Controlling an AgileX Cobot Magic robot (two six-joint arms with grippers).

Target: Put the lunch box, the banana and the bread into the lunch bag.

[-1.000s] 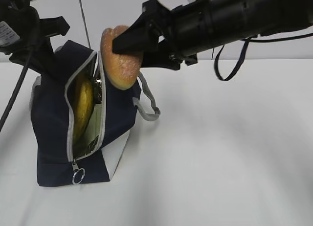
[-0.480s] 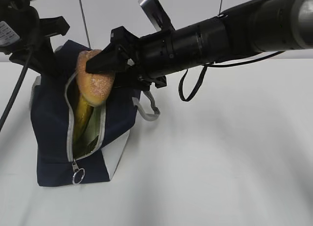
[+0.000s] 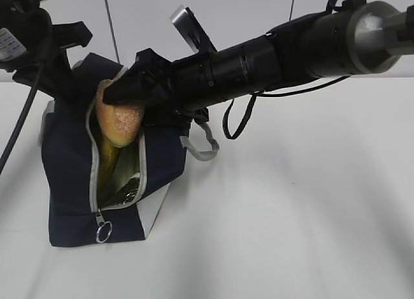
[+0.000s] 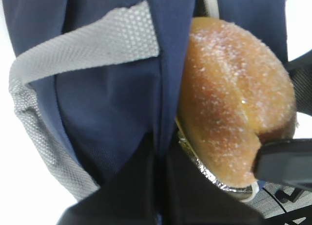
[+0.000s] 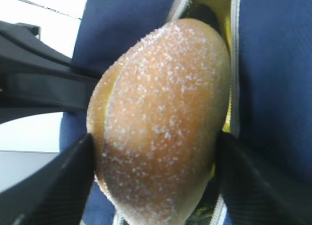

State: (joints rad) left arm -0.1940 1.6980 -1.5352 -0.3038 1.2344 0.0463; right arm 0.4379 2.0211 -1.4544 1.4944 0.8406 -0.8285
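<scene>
The right end effector (image 3: pixel 123 92) reaches in from the upper right of the exterior view and releases the bread (image 3: pixel 118 118) from between its two dark fingers (image 5: pixel 48 183) at the unzipped mouth of the lunch bag (image 3: pixel 68 182). The roll sits half inside the opening, its sugared crust filling the middle of the right wrist view. Below it, the banana (image 3: pixel 108 158) stands on end inside the bag against the foil lining. At the upper left of the frame, the left end effector (image 3: pixel 57 76) is pressed together on the bag's top edge. The bag rests on the white counter (image 3: pixel 291 215).
</scene>
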